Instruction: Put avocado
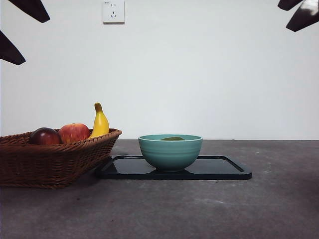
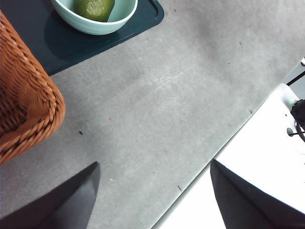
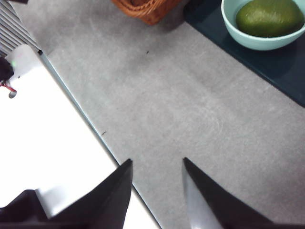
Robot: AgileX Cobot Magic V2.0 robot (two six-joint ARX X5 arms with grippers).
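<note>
The olive-green avocado (image 3: 269,17) lies inside the teal bowl (image 1: 170,152); only its top shows over the rim in the front view (image 1: 173,139), and the left wrist view catches it too (image 2: 94,8). The bowl stands on a black tray (image 1: 224,169). My left gripper (image 2: 152,191) hangs open above bare table near the front edge, well away from the bowl. My right gripper (image 3: 157,179) is also open over the table's edge, holding nothing. Both arms show only as dark tips at the top corners of the front view.
A wicker basket (image 1: 50,159) at the left holds a dark red-purple fruit (image 1: 45,136), a red-yellow apple (image 1: 74,132) and a banana (image 1: 100,122). It touches the tray's left end. A wall socket (image 1: 113,11) sits on the white back wall.
</note>
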